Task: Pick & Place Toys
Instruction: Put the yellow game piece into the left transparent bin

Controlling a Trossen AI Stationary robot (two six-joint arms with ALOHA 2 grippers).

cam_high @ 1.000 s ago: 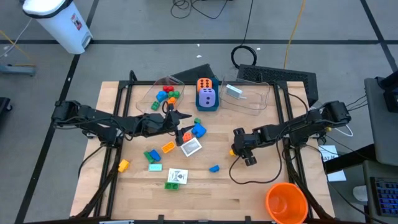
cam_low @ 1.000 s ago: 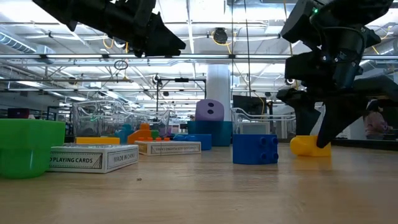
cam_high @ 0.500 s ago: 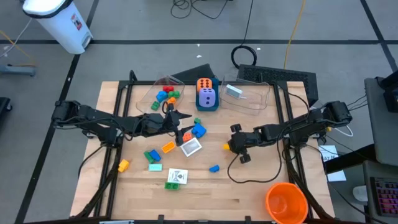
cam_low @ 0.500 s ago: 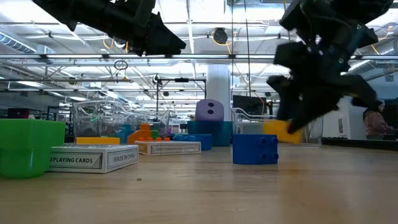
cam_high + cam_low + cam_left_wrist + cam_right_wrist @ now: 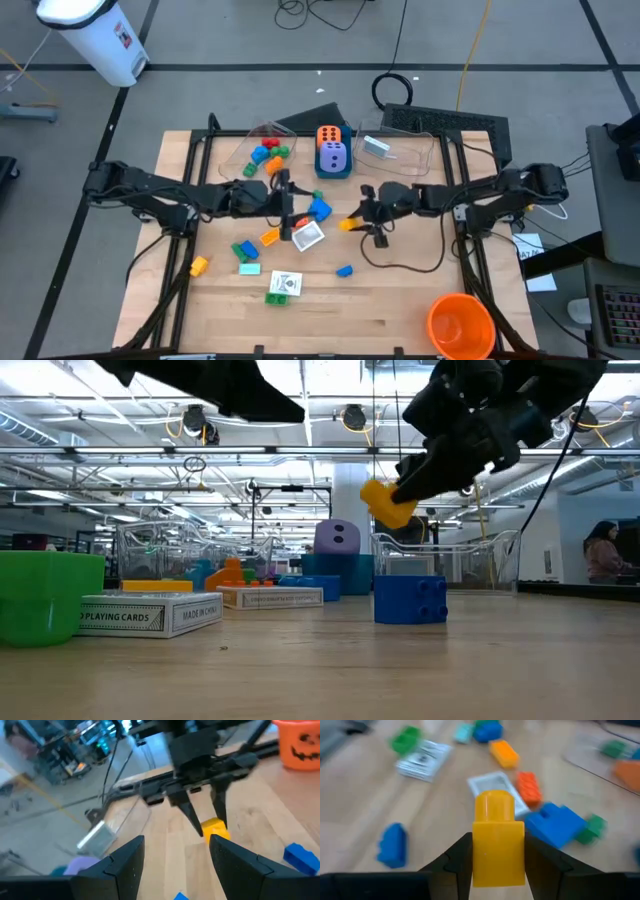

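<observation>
Since a second ago the right tool point(image 5: 358, 222) is no longer down at the bench point(image 5: 400, 300); it is riding high and nearer the middle, gripping a yellow brick point(image 5: 387, 502) between its fingers. That brick is sitting upright between them in the right wrist view, well clear of the wood, with the blue brick point(image 5: 410, 600) lying below and the clear tub point(image 5: 400, 155) beyond. Judging by the narrow hold, a quick swing is risking the brick twisting out and dropping among the loose toys. With the left tool point(image 5: 285, 205) hovering just beside, part open and carrying nothing, the arms are also risking a bump
</observation>
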